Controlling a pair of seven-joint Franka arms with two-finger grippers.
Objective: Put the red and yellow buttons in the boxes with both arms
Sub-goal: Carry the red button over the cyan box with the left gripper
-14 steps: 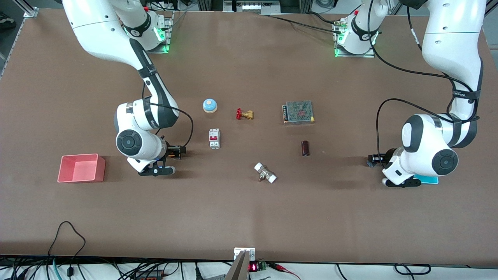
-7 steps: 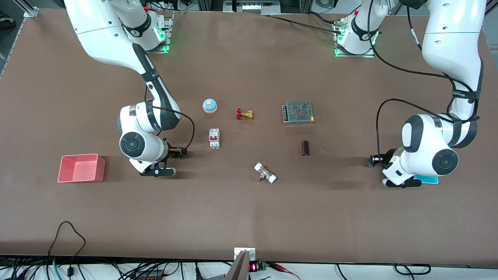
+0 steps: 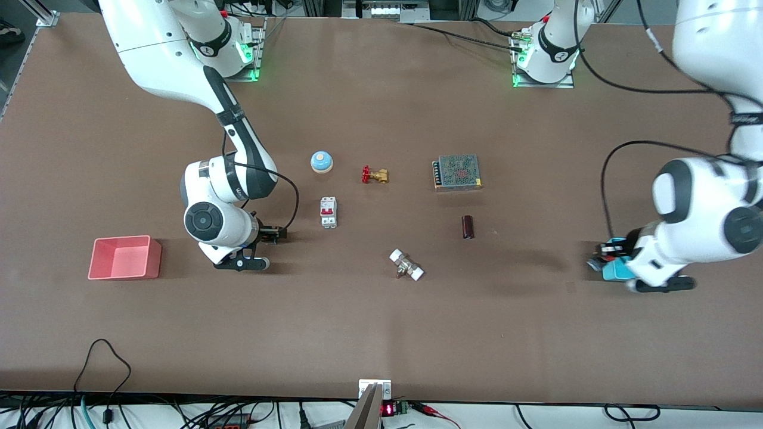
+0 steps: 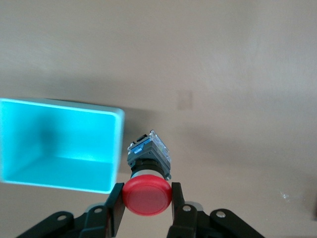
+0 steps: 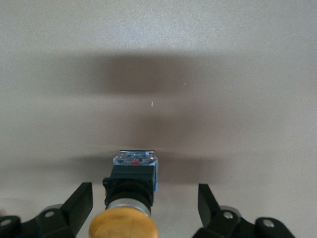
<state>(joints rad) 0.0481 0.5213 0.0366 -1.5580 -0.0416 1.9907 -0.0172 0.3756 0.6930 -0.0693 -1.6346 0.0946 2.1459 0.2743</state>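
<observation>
My left gripper (image 3: 607,250) is shut on the red button (image 4: 147,195), gripping its round cap, with the black body pointing away. It holds the button above the table just beside one wall of the cyan box (image 4: 59,148), which also shows in the front view (image 3: 614,271). My right gripper (image 5: 145,203) is open. Its fingers (image 5: 81,201) stand wide apart on either side of the yellow button (image 5: 130,198), which lies on the table. In the front view that button (image 3: 269,233) is at the right gripper's tip. The pink-red box (image 3: 125,257) stands toward the right arm's end of the table.
In the middle of the table are a blue dome bell (image 3: 321,161), a brass valve with a red handle (image 3: 374,175), a grey mesh-topped box (image 3: 457,171), a white breaker switch (image 3: 328,212), a dark cylinder (image 3: 468,227) and a white-capped fitting (image 3: 406,265).
My left arm has swung toward its own end of the table with the red button, uncovering part of the cyan box. My right arm has barely shifted.
</observation>
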